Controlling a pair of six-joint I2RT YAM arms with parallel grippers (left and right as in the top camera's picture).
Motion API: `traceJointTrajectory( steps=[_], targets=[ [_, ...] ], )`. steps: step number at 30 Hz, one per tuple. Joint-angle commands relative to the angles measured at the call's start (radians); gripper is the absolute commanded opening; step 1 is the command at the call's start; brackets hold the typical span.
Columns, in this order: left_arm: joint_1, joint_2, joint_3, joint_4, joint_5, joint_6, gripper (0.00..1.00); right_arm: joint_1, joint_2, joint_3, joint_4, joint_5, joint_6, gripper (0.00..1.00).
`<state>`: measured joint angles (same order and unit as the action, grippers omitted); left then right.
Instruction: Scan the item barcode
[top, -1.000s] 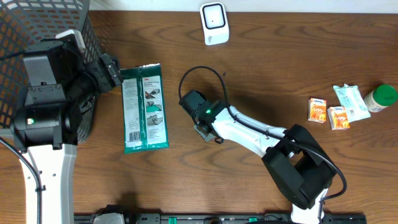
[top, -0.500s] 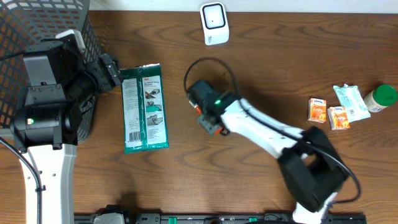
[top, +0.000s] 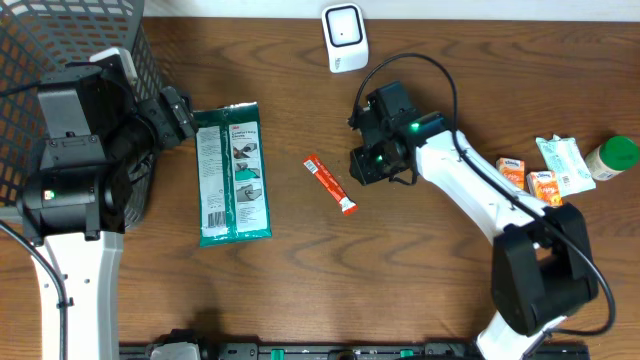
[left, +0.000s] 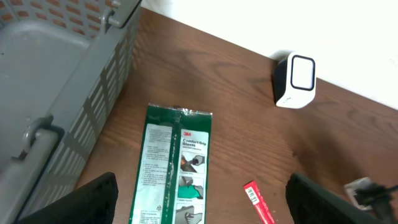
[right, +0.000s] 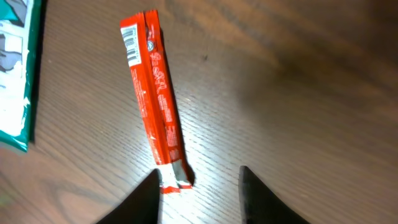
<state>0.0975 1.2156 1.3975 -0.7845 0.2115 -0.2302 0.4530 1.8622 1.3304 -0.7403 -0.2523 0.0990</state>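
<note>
A red stick packet lies flat on the wooden table, right of the green glove package. Its white barcode panel faces up at its far end. My right gripper hovers just right of the packet, open. In the right wrist view the packet ends by the left fingertip, and only table shows between the jaws. The white scanner stands at the back edge. My left gripper is open by the green package's top edge, holding nothing.
A grey mesh basket fills the back left corner beside the left arm. At the far right sit two small orange boxes, a tissue pack and a green-lidded bottle.
My right gripper was over the red packet, let it go on the table, and has drawn back to the right and rear. The left arm has not moved.
</note>
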Motion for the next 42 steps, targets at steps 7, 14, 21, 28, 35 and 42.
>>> traceJointTrajectory(
  steps=[7, 14, 21, 28, 35, 42],
  targets=[
    [0.005, -0.001, 0.005, -0.001, 0.006, 0.012, 0.87, 0.066, 0.142, -0.018, 0.034, 0.003, 0.001, 0.17],
    [0.005, -0.001, 0.005, -0.001, 0.006, 0.012, 0.87, 0.106, 0.167, -0.018, 0.034, 0.016, -0.003, 0.12],
    [0.005, -0.001, 0.005, -0.001, 0.006, 0.012, 0.87, 0.102, 0.167, -0.017, 0.043, 0.015, -0.002, 0.13],
    [0.005, -0.001, 0.005, -0.001, 0.006, 0.012, 0.87, 0.072, 0.137, -0.001, 0.009, -0.101, 0.002, 0.16],
    [0.005, -0.001, 0.005, -0.001, 0.006, 0.012, 0.87, 0.047, 0.117, -0.001, -0.005, -0.209, 0.041, 0.19],
    [0.005, -0.001, 0.005, -0.001, 0.006, 0.012, 0.87, 0.069, 0.119, -0.001, -0.001, -0.165, 0.048, 0.22]
  ],
)
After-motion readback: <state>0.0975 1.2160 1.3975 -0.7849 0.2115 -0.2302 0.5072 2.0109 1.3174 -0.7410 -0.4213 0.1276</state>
